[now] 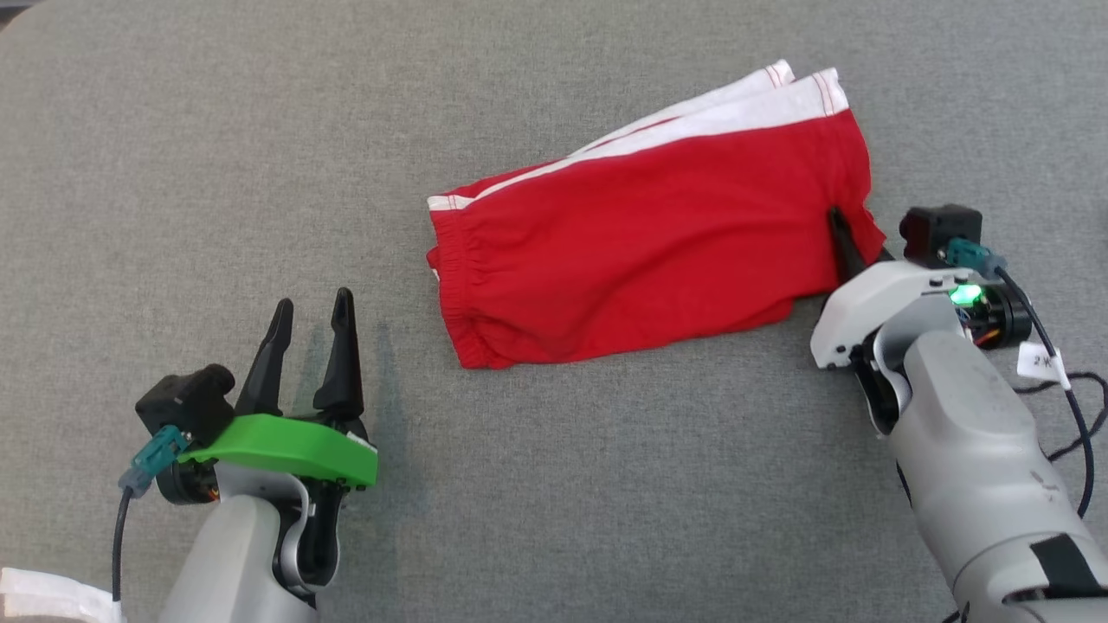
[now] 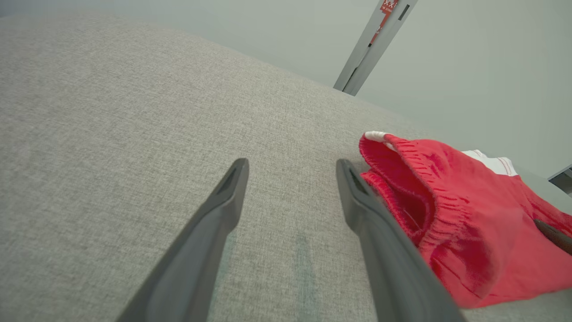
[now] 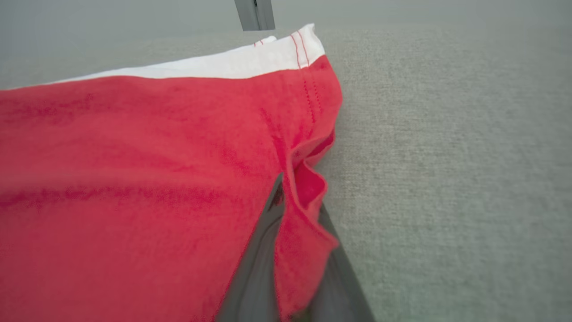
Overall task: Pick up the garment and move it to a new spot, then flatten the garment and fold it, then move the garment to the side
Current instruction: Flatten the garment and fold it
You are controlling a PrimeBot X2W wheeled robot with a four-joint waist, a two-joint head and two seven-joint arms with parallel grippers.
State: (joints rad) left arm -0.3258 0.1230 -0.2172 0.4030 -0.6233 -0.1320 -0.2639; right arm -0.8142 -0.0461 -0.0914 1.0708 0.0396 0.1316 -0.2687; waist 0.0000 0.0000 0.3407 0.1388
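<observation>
Red shorts (image 1: 640,242) with white side stripes lie folded on the grey fabric surface (image 1: 554,484), waistband toward the left. My right gripper (image 1: 853,238) is shut on the hem at the shorts' right edge, and red cloth (image 3: 299,210) is pinched between its two dark fingers. My left gripper (image 1: 312,324) stands open over bare surface to the left of the waistband (image 2: 415,179), apart from it, with nothing between its fingers (image 2: 214,223).
The grey surface stretches wide on all sides of the shorts. A pale wall and a metal post (image 2: 371,44) stand beyond its far edge. A black cable (image 1: 1073,407) hangs from my right wrist.
</observation>
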